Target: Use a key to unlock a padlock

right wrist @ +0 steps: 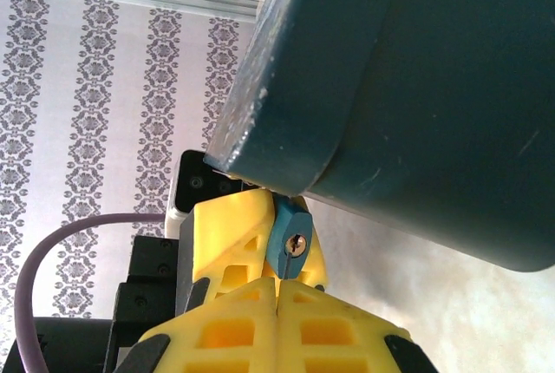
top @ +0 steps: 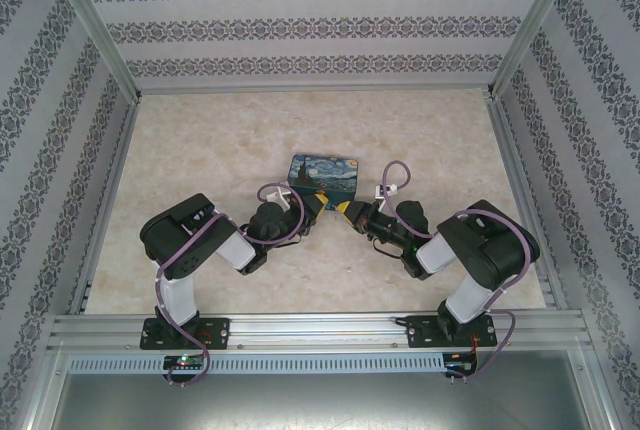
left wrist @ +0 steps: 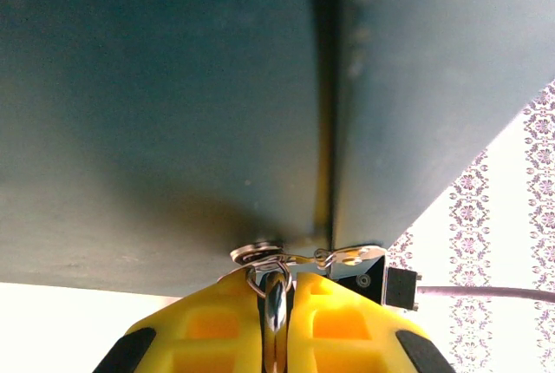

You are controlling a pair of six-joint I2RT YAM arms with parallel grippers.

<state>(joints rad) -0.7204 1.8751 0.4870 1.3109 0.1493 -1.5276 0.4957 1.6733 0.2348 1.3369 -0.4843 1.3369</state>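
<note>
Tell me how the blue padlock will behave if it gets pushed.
The blue padlock looks small and solid, so it is probably stiff and heavy for its size. It seems to be held by the left pincer at the front of the dark box, so a push would hardly swing it. Its smooth faces may slip.

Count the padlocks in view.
1: a blue padlock, keyhole facing the right wrist camera, at the front of the dark box, just past the right pincer. More could be hidden behind the box.

overhead camera looks down from 6 o'clock, far off. left wrist faces 2 o'clock, right wrist 10 o'clock, both tight against the box (top: 322, 180), which all share.
</note>
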